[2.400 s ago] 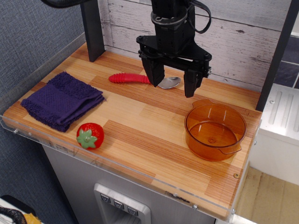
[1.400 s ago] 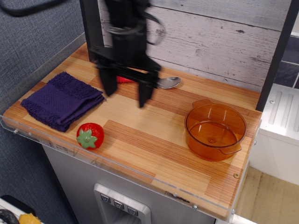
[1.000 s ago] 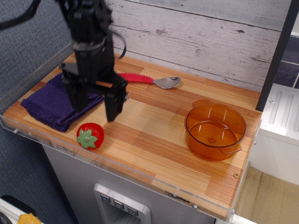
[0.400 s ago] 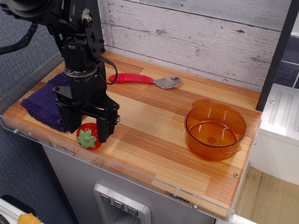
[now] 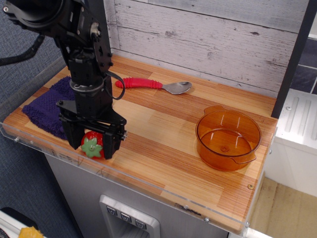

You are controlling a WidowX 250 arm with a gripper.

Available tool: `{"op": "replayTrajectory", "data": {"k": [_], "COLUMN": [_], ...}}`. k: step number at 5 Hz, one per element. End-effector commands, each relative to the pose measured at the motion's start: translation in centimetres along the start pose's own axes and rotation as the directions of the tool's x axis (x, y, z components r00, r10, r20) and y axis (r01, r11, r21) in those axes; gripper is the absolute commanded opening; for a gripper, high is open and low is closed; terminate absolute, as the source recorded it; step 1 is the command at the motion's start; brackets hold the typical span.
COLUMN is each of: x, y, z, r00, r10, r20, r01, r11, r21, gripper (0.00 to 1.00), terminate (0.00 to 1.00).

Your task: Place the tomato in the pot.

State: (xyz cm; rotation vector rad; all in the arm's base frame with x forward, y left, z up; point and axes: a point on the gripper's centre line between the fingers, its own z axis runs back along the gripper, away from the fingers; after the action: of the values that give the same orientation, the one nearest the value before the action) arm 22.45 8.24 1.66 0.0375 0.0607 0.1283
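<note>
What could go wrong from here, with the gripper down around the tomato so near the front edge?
1. The tomato sits close to the table's front edge; a glancing close by the gripper could squeeze the round, glossy fruit out and off the table.
2. The jaws straddle it but look not yet closed, so lifting now may leave it behind.
3. The pot is far across the table; a weak grip could drop the tomato on the way.

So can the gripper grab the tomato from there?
Probably yes. The gripper is open with one finger on each side of the tomato, and the tomato sits between them.
</note>
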Motion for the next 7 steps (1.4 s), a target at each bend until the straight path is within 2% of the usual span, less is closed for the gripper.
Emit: {"op": "replayTrajectory", "data": {"k": [1,2,3,4,5,6,7], "x": [0.1,0.1,0.3,1.2,1.7,2.5,3.5], "y": [-0.4,-0.5,-1.5,-3.8,-7.2,-10.7,-13.3], "z": [0.8,1.6,4.8,7.6,9.3,9.7,9.0], "r00": [1.0,0.999,0.99,0.978,0.956,0.924,0.902], "r10": [-0.001,0.016,0.015,-0.037,-0.097,-0.165,-0.23], "r20": [0.026,0.047,0.141,0.206,0.276,0.345,0.365], "r01": [0.0,-0.017,-0.015,0.042,0.109,0.2,0.267], "r11": [1.0,0.999,1.0,0.999,0.994,0.977,0.962], "r21": [0.02,0.027,0.002,-0.021,-0.026,-0.067,-0.053], "gripper": [0.0,0.0,0.0,0.0,0.0,0.0,0.0], "terminate": [0.0,0.0,0.0,0.0,0.0,0.0,0.0]}}
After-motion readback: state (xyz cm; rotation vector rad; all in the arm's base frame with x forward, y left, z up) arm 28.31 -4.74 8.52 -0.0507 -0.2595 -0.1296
